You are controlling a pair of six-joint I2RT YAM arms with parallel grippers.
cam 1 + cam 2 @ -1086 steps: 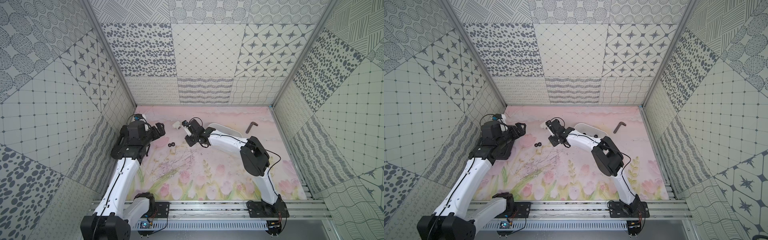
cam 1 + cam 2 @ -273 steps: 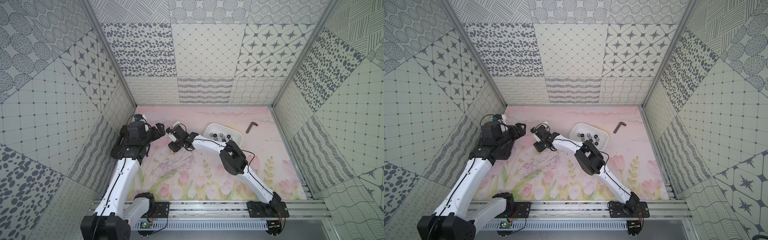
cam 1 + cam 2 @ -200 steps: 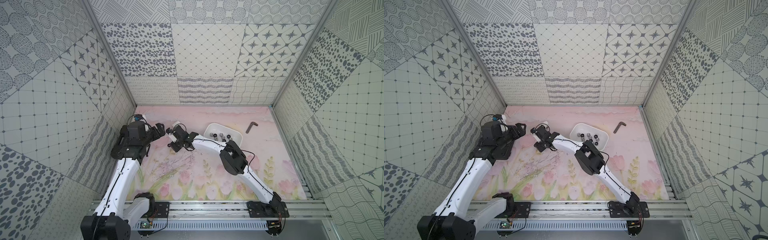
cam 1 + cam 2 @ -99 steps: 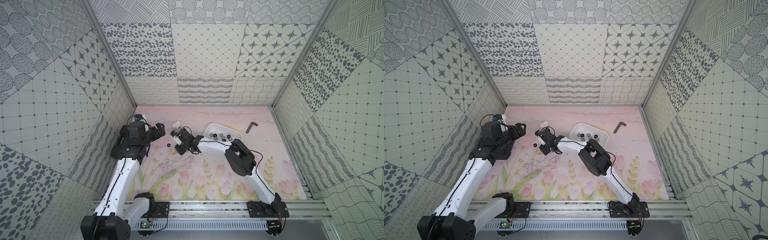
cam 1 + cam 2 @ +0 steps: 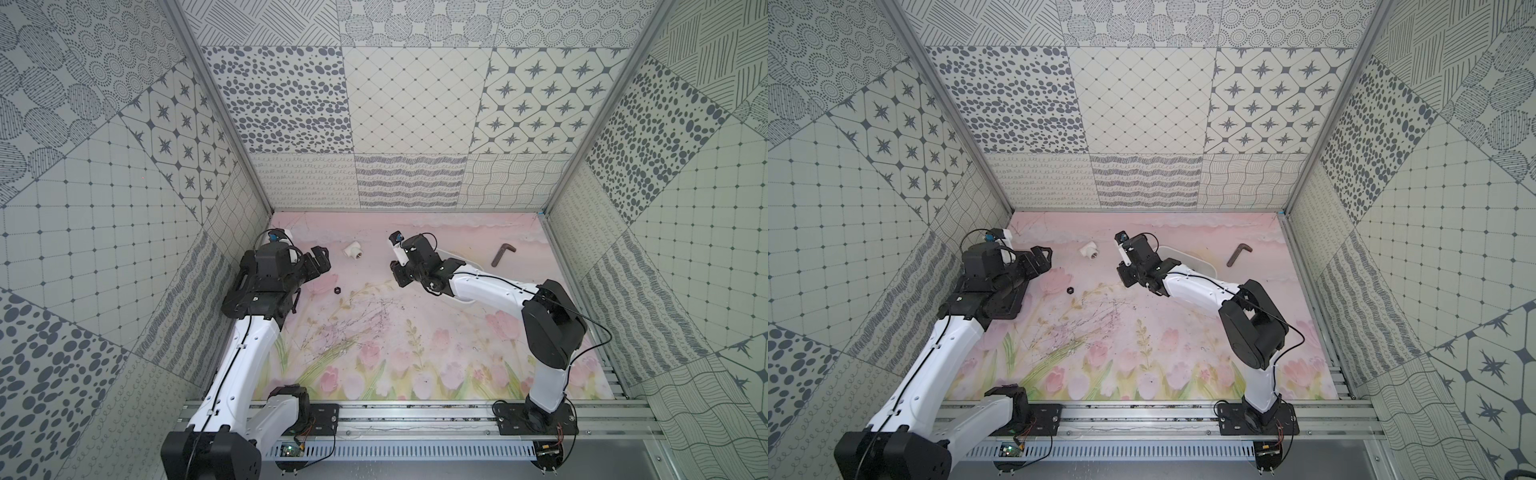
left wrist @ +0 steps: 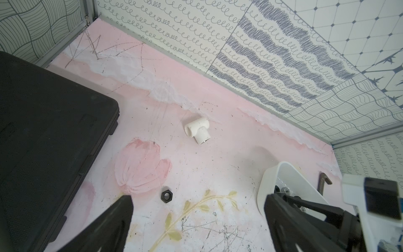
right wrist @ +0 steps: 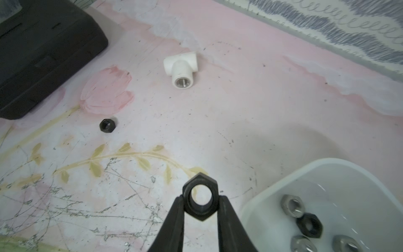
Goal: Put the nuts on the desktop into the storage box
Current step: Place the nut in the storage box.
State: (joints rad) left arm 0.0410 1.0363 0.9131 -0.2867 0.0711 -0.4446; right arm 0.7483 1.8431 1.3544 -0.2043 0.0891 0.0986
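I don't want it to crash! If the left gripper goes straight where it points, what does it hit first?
The left gripper would probably meet the desktop, close by the loose black nut; depth is unclear.

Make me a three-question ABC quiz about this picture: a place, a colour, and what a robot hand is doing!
1. Where does the loose nut lie? A) in the storage box B) on the desktop C) on the black case
2. What colour is the held nut in the right gripper? A) silver B) white C) black
3. How is the left gripper? A) open B) shut on the loose nut C) shut, empty
1 B: bare pink surface under it. 2 C: plainly black in the right wrist view. 3 A: fingers wide apart, gripping nothing.
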